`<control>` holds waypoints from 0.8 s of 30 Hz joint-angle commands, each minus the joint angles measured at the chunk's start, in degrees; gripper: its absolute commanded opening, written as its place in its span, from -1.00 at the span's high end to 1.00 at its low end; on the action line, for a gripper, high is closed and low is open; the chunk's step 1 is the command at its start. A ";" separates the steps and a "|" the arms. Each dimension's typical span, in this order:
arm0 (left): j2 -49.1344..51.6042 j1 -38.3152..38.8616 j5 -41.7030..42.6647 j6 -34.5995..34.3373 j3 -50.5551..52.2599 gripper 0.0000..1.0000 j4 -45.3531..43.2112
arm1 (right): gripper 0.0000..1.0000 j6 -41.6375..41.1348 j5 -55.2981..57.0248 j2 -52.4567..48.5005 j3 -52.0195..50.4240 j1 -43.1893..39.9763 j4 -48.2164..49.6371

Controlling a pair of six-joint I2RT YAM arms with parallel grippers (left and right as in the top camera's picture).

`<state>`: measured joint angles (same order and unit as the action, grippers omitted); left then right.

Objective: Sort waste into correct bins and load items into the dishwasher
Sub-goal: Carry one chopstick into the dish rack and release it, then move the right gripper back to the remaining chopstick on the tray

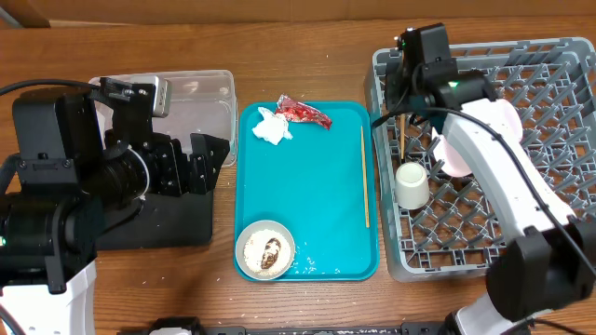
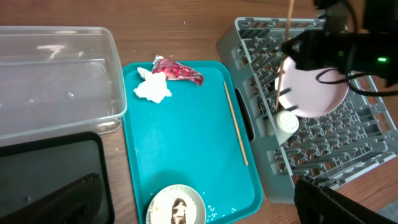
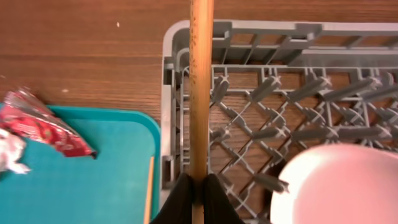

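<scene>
My right gripper (image 3: 199, 186) is shut on a wooden chopstick (image 3: 200, 93), held upright over the far-left corner of the grey dish rack (image 1: 559, 84). In the rack stand a pale pink plate (image 2: 314, 93) and a small cup (image 1: 412, 184). On the teal tray (image 1: 317, 205) lie a second chopstick (image 1: 364, 177), a white tissue wad (image 1: 272, 127), a red wrapper (image 1: 303, 112) and a bowl (image 1: 265, 249) with a brown scrap. My left gripper (image 1: 194, 160) is open and holds nothing, hovering by the tray's left edge.
A clear tub (image 1: 228, 84) stands at the back left with a black tray (image 1: 168, 228) in front of it, both partly under my left arm. Rice bits (image 1: 312, 270) lie on the teal tray's front edge.
</scene>
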<state>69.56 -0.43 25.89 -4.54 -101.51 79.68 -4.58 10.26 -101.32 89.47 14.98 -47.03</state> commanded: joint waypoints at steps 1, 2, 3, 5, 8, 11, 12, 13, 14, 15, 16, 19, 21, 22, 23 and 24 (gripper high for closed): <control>0.17 -0.31 0.50 -0.76 -0.66 -1.00 -0.20 | 0.92 3.43 -0.87 -2.73 -0.26 0.00 0.74; 0.17 -0.31 0.50 -0.76 -0.66 -1.00 -0.20 | 0.92 3.37 -0.85 -3.08 -0.26 0.22 0.68; 0.17 -0.31 0.50 -0.76 -0.66 -1.00 -0.20 | 0.88 3.34 -0.85 -3.08 -0.26 0.35 0.63; 0.17 -0.31 0.50 -0.76 -0.66 -1.00 -0.20 | 0.21 2.36 -0.87 -2.16 0.11 0.48 -0.52; 0.17 -0.31 0.50 -0.76 -0.66 -1.00 -0.20 | 0.03 -1.70 -1.40 -0.09 0.98 0.72 -4.96; 0.17 -0.31 0.50 -0.76 -0.66 -1.00 -0.20 | 0.06 -1.88 -6.10 1.88 1.01 2.01 -9.14; 0.17 -0.31 0.48 -0.76 -0.66 -1.00 -0.20 | 0.16 -1.90 -9.49 2.64 0.98 3.76 -12.04; 0.17 -0.31 0.50 -0.76 -0.66 -1.00 -0.20 | 0.22 -2.08 -10.73 2.64 0.98 5.03 -13.64; 0.17 -0.31 0.48 -0.76 -0.66 -1.00 -0.20 | 0.24 -2.78 -11.04 2.64 0.96 6.10 -14.78; 0.17 -0.31 0.50 -0.76 -0.66 -1.00 -0.20 | 0.26 -3.17 -11.02 2.60 0.66 7.78 -16.06; 0.17 -0.31 0.50 -0.76 -0.66 -1.00 -0.20 | 0.29 -3.17 -10.75 2.49 0.20 9.60 -16.85; 0.17 -0.31 0.50 -0.76 -0.66 -1.00 -0.20 | 0.28 -3.61 -8.79 2.14 -1.79 14.12 -16.20; 0.17 -0.31 0.50 -0.76 -0.66 -1.00 -0.20 | 0.25 -5.70 -5.75 2.05 -4.15 16.74 -14.05; 0.17 -0.31 0.50 -0.76 -0.66 -1.00 -0.20 | 0.21 -6.73 -3.54 1.84 -5.84 18.14 -12.50; 0.17 -0.31 0.50 -0.76 -0.66 -1.00 -0.20 | 0.16 -7.69 -1.27 1.51 -7.56 19.23 -10.95; 0.17 -0.31 0.50 -0.76 -0.66 -1.00 -0.20 | 0.16 -8.11 0.22 1.16 -8.92 19.87 -9.70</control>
<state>69.56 -0.43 25.89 -4.54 -101.51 79.70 -9.17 4.05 -100.14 84.73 33.01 -58.72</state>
